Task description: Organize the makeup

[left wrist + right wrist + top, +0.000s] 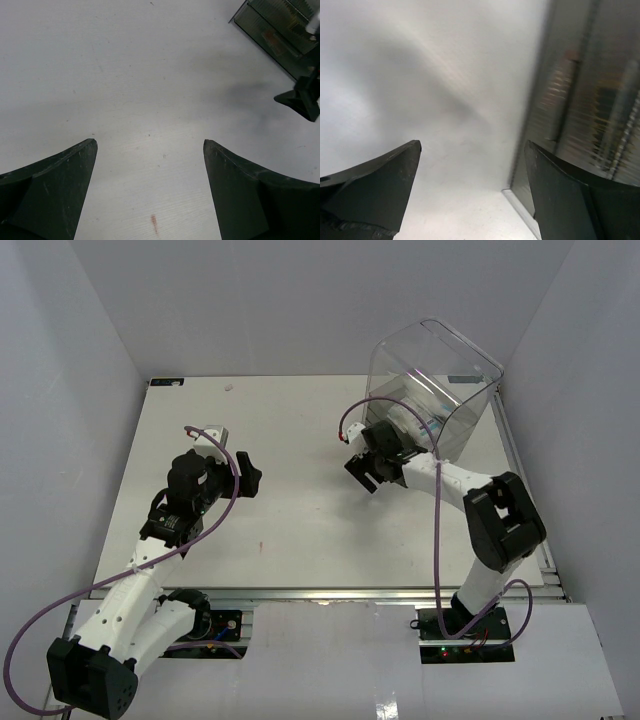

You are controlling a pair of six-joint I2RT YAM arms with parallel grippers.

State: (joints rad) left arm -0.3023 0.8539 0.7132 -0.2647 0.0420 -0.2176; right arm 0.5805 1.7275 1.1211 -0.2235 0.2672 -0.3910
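No loose makeup shows on the white table (300, 530). The clear acrylic drawer box (432, 385) stands at the back right. Dim shapes show through its walls, among them a white and blue bit (433, 425); I cannot tell which items they are. My right gripper (365, 468) is open and empty just left of the box front. In the right wrist view (472, 142) the box's ribbed wall and lower corner (570, 100) lie by the right finger. My left gripper (250, 478) is open and empty over bare table at the centre left, as in the left wrist view (150, 142).
White walls enclose the table on three sides. A small red mark (154, 223) is on the table between the left fingers. The left wrist view shows the box's corner (270, 30) and a dark part of the right gripper (302, 100) at the upper right.
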